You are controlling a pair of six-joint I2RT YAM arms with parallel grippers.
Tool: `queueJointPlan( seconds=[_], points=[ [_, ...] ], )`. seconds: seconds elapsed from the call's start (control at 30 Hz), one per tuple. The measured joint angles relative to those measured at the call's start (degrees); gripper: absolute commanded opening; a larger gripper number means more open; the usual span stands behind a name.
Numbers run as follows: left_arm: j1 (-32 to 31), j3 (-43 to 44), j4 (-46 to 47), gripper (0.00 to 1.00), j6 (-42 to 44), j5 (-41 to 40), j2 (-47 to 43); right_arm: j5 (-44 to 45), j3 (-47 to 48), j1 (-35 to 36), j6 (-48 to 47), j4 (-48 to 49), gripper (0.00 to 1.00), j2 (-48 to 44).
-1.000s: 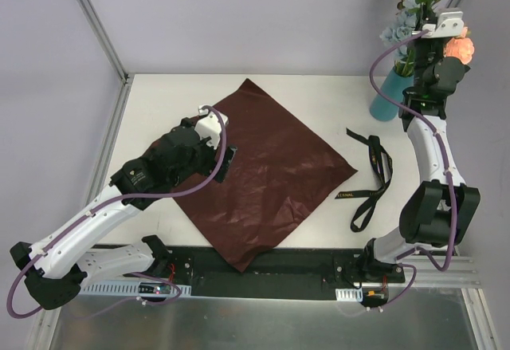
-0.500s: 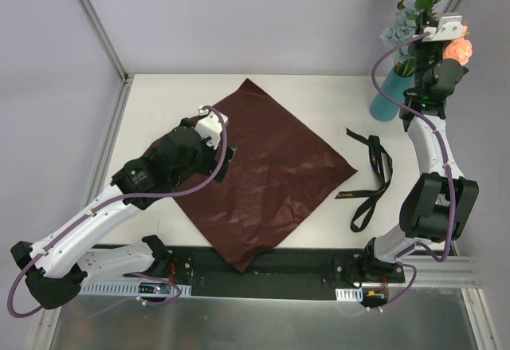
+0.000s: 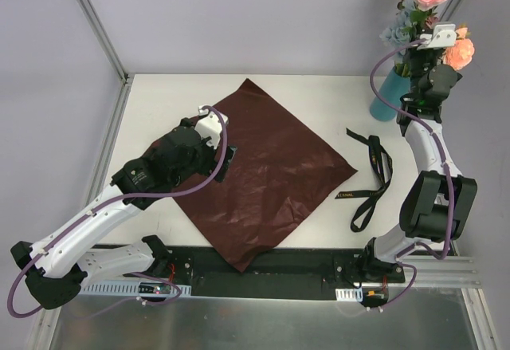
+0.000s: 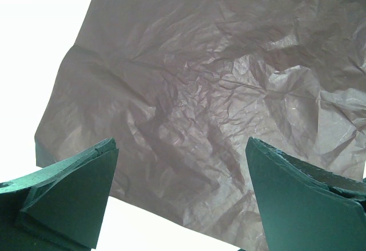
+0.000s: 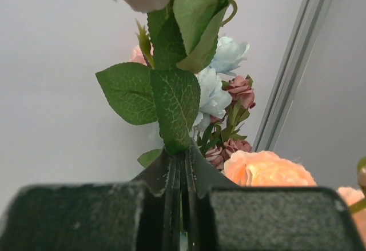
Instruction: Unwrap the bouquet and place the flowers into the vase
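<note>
white table (image 3: 159, 95) w/ maroon paper sheet (image 3: 263, 182) flat mid, black ribbon (image 3: 374, 171) to its right, teal vase (image 3: 384, 103) far-right corner.

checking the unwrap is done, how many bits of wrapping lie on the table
2: the crinkled maroon paper sheet spread flat in the middle, and the thin black ribbon beside its right corner.
</note>
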Motion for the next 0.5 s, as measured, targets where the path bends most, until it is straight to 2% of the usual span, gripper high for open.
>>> queueJointPlan(
  seconds=[0.5],
  points=[
    [0.0, 0.0, 0.0, 0.99, 0.0, 1.6, 0.7, 3.5, -9.2, -0.1, 2.1, -1.7, 0.21, 0.0]
  ],
)
